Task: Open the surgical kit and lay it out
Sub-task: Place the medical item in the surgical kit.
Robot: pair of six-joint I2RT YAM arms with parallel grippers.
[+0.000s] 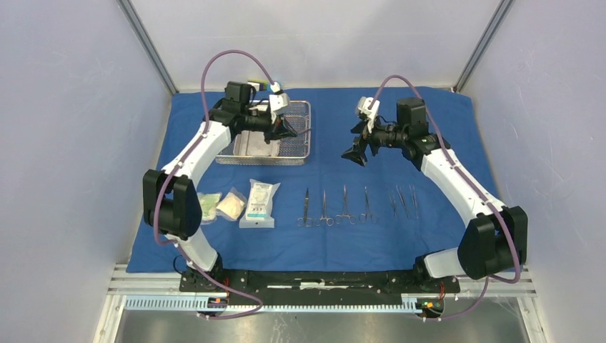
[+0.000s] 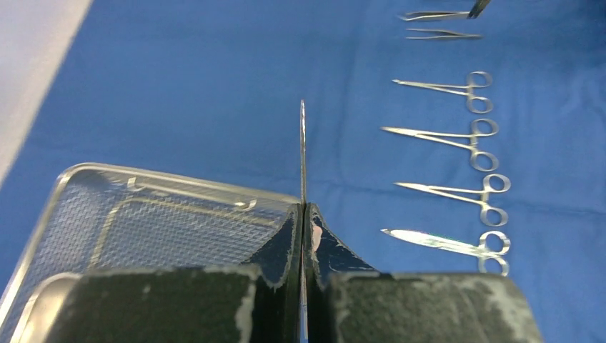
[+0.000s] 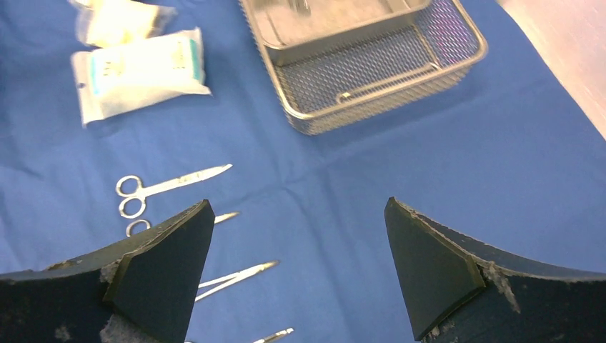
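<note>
The blue cloth wrap [image 1: 429, 229] lies spread over the table. On it at the back left stands the wire-mesh basket [image 1: 304, 146] with the smaller steel pan [image 1: 257, 146] inside. My left gripper [image 1: 286, 128] hovers over the basket's right part, shut on a slim steel instrument [image 2: 302, 143] that sticks out edge-on past the fingertips. Several scissor-like instruments [image 1: 336, 207] lie in a row on the cloth. Three packets [image 1: 259, 204] sit to their left. My right gripper [image 1: 355, 153] hangs open above the cloth right of the basket, nothing between its fingers [image 3: 171, 264].
Grey walls close in the table on the left, right and back. A metal rail [image 1: 321, 289] with both arm bases runs along the near edge. In the right wrist view the basket [image 3: 371, 93] and a white packet [image 3: 139, 71] lie beyond the jaws.
</note>
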